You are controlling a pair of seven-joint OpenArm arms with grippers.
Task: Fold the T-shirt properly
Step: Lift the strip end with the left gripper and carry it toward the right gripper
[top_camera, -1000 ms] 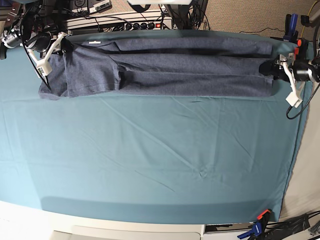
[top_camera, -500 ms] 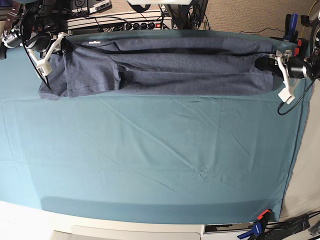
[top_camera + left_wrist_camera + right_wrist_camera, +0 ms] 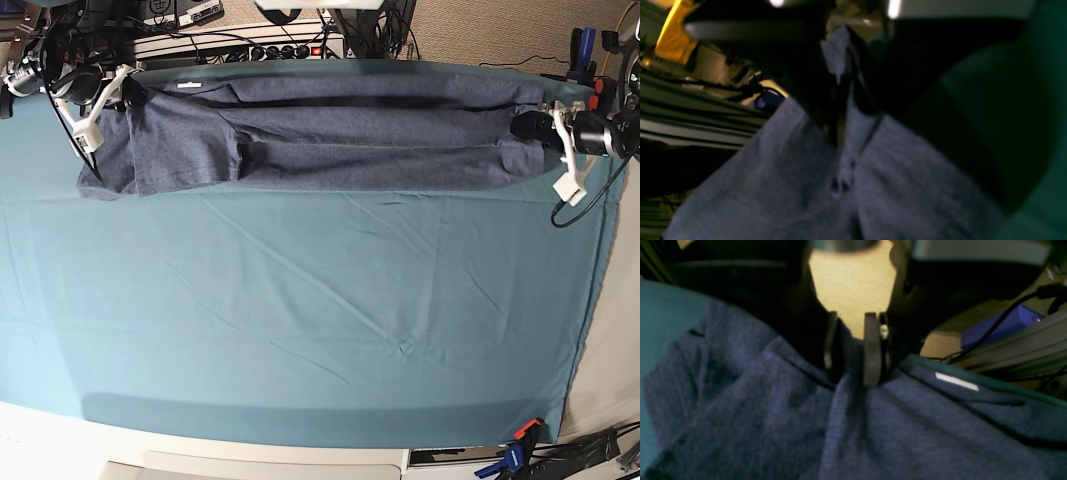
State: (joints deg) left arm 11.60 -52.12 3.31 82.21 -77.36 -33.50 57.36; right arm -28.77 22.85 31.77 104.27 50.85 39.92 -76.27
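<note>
1. Left gripper (image 3: 840, 110) pinches the hem end of the large heathered blue-grey cotton T-shirt (image 3: 340, 135); right gripper (image 3: 853, 346) is clamped on its collar end.
2. The T-shirt lies stretched along the teal table cloth's (image 3: 300, 320) far edge.
3. Best fold the left gripper's end inward, keeping the right gripper still.

From the base view I see the T-shirt (image 3: 330, 135) folded into a long band along the far edge of the teal-covered surface (image 3: 300, 320). My right gripper (image 3: 128, 92) sits at its end on the view's left, my left gripper (image 3: 525, 128) at the opposite end. A clamp (image 3: 518, 445) sits at the near right corner.
</note>
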